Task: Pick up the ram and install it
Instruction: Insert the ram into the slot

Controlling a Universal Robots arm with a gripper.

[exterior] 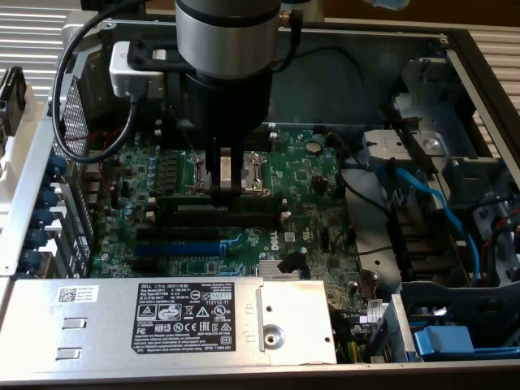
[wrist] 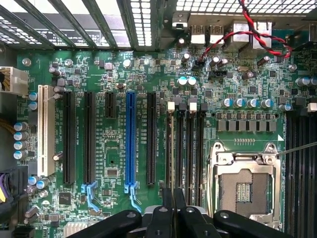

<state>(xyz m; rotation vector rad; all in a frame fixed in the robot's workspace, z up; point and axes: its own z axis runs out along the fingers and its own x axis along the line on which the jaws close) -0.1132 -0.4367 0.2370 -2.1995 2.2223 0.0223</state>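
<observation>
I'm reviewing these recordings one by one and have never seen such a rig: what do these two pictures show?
A robot arm reaches down into an open computer case. One picture comes from a camera outside; the other from a camera on the arm's wrist, looking past the end effector at the green motherboard. On the board sit a bare processor socket, black slots and one blue slot. The end effector appears closed on the ram, a thin dark stick, right at the memory slots beside the socket.
</observation>
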